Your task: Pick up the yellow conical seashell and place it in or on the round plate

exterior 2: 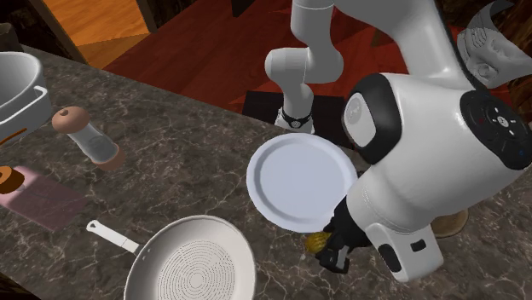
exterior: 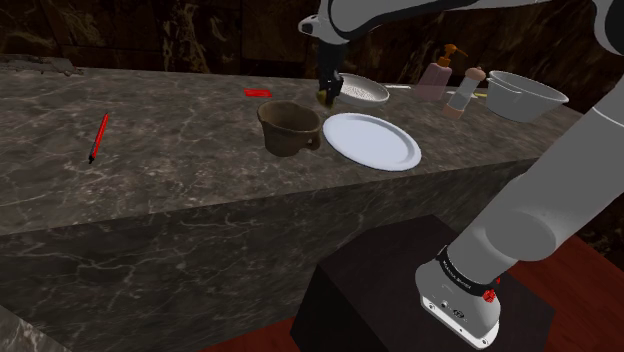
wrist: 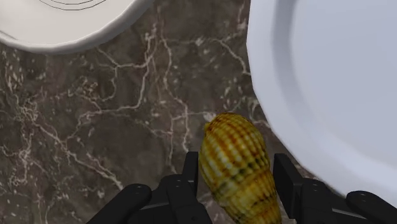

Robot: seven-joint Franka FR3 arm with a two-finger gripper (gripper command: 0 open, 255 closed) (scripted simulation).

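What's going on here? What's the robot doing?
A white robot arm is working at a dark marble counter. Its black hand has a finger on each side of a yellow striped seashell and looks to be gripping it, right beside the round white plate. The shell is not on the plate yet. A white pan with holes sits nearby.

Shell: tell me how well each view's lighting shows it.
Wrist view: evenly lit, the shell shows plain yellow-brown bands; second exterior view: bright enough, but the arm hides part of it; shoulder view: dim, it is a dark speck.
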